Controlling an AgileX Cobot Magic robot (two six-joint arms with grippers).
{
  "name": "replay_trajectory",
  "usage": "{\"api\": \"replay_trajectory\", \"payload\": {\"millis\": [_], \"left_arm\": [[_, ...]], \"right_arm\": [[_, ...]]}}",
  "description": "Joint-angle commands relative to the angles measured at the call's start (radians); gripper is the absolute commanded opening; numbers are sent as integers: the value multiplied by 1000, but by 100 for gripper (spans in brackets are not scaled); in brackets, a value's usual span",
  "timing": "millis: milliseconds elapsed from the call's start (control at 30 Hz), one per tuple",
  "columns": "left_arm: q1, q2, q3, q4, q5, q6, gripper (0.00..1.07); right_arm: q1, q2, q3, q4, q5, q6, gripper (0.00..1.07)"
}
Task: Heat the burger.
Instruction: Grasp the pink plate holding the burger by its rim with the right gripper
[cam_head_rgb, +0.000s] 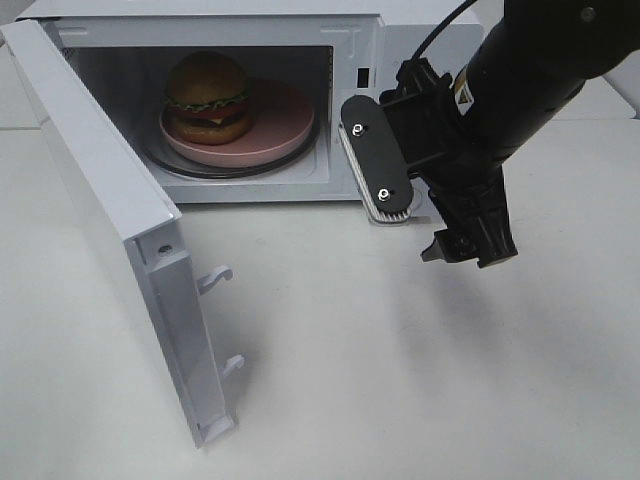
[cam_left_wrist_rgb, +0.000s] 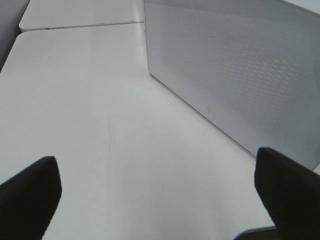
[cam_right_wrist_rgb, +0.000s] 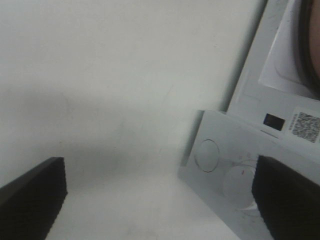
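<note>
Two hands gape empty: the right hand (cam_right_wrist_rgb: 160, 207) before the microwave (cam_head_rgb: 352, 32), the left hand (cam_left_wrist_rgb: 159, 200) near its open door (cam_head_rgb: 92, 175). Inside, the burger (cam_head_rgb: 208, 95) sits on a pink plate (cam_head_rgb: 287, 128); soft, light, loosely stacked, it is best moved by the plate's rim

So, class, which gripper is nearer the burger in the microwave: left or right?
Right. The right gripper hangs open before the control panel, right of the cavity with the burger. The left gripper is outside the high view, facing a perforated white panel, apparently the open door.
</note>
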Motion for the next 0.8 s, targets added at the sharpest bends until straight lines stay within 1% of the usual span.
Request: {"api": "replay_trajectory", "payload": {"millis": [33,200,267,300,333,400,433,800], "left_arm": [[3,-7,1,-3,-1,0,98],[3,-7,1,-3,-1,0,98],[3,-7,1,-3,-1,0,98],[3,-7,1,-3,-1,0,98],[3,-7,1,-3,-1,0,98],[3,-7,1,-3,-1,0,98],[3,-7,1,-3,-1,0,98],[3,-7,1,-3,-1,0,98]], "right_arm": [[12,-4,-6,-24,-83,-4,97],[40,22,-25,-47,-118,-1,97],[49,60,-65,-47,-119,0,96],[49,60,-65,-47,-119,0,96],[49,86,-94,-47,-121,0,96],[49,98,-110,-47,-123,3,95],[50,121,-141,-46,-128,7,95],[74,237,-253,-42,-184,44,94]]}}
